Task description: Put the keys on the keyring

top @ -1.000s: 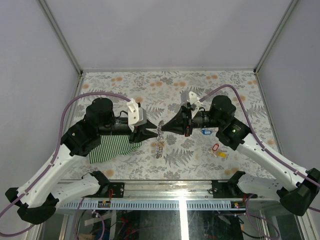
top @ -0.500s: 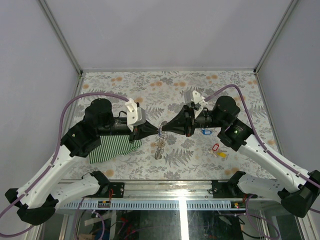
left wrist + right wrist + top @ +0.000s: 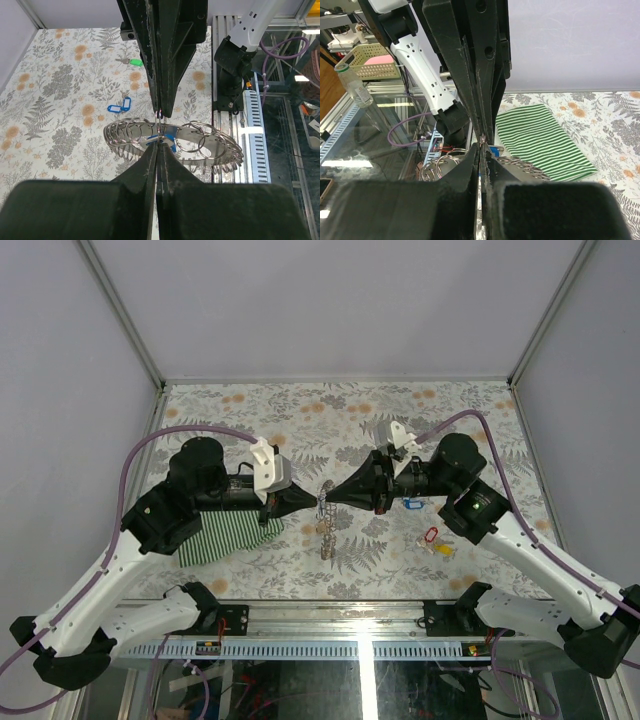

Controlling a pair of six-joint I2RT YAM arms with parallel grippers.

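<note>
The keyring (image 3: pixel 325 527), a silvery plate strung with several wire rings, hangs above the table between both arms. My left gripper (image 3: pixel 314 498) and right gripper (image 3: pixel 328 498) meet tip to tip at its top. In the left wrist view the left gripper (image 3: pixel 159 144) is shut on the keyring (image 3: pixel 200 145), and a blue key (image 3: pixel 171 140) sits just behind the tips. From above, the right arm's fingers (image 3: pixel 161 75) pinch a small ring. The right wrist view shows the right gripper (image 3: pixel 482 146) shut at the keyring (image 3: pixel 525 167). Blue (image 3: pixel 412 504), red (image 3: pixel 431 535) and yellow (image 3: pixel 441 550) keys lie on the table, and a green key (image 3: pixel 135 62) lies further off.
A green striped cloth (image 3: pixel 228 532) lies under the left arm, also seen as the cloth (image 3: pixel 545 140) in the right wrist view. The floral table (image 3: pixel 300 410) ends at a metal rail (image 3: pixel 330 612) near the arm bases. Grey walls enclose the back and sides.
My left gripper has shut on the keyring. The right gripper stayed shut, and the hanging keyring shifted slightly right.
</note>
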